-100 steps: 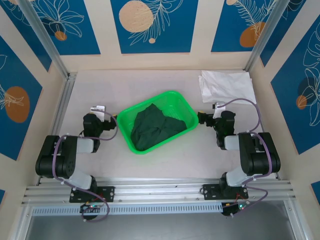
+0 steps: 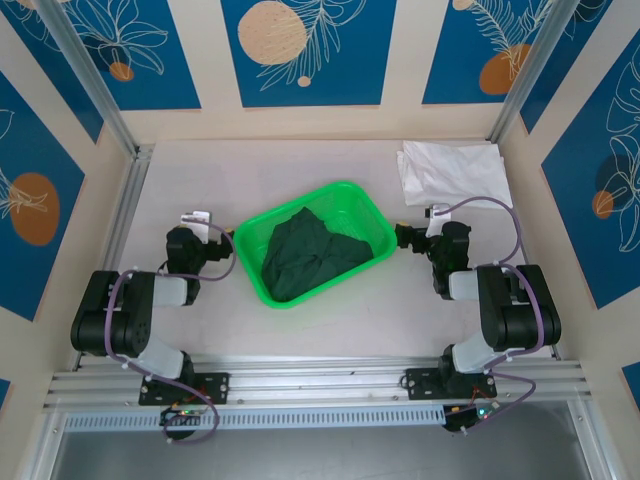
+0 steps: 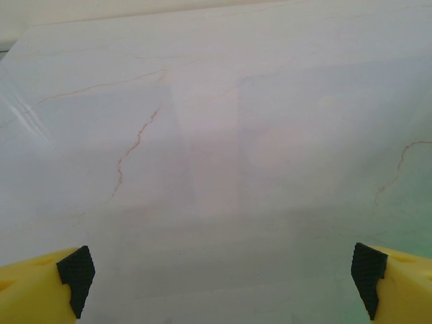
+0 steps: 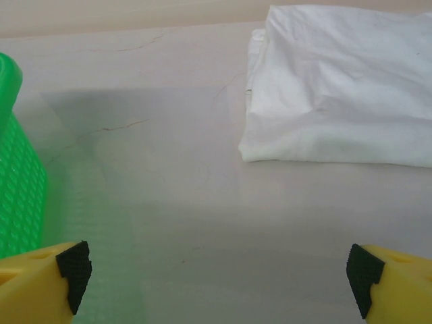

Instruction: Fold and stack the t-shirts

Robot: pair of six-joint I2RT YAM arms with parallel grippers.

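The left gripper (image 2: 222, 252) sits just beside the left side of the green mesh basket (image 2: 345, 190), jaws spread wide and holding nothing. In the left wrist view its yellow, black-tipped fingers (image 3: 75, 275) stand far apart over the bare, pale table (image 3: 236, 135). The right gripper (image 2: 403, 238) sits just beside the basket's right corner, also fully spread and empty; whether it touches the rim I cannot tell.

The basket holds the dark green t-shirt (image 2: 305, 255), crumpled in a loose heap that fills most of its floor. The white t-shirt (image 2: 450, 170) lies on the table beyond the basket, toward its far right, well apart from it.

From above the white shirt reads as a flat, pale patch. The right wrist view brings out its layered, folded edge (image 4: 337, 88) and the basket's mesh wall (image 4: 17, 182) at left.
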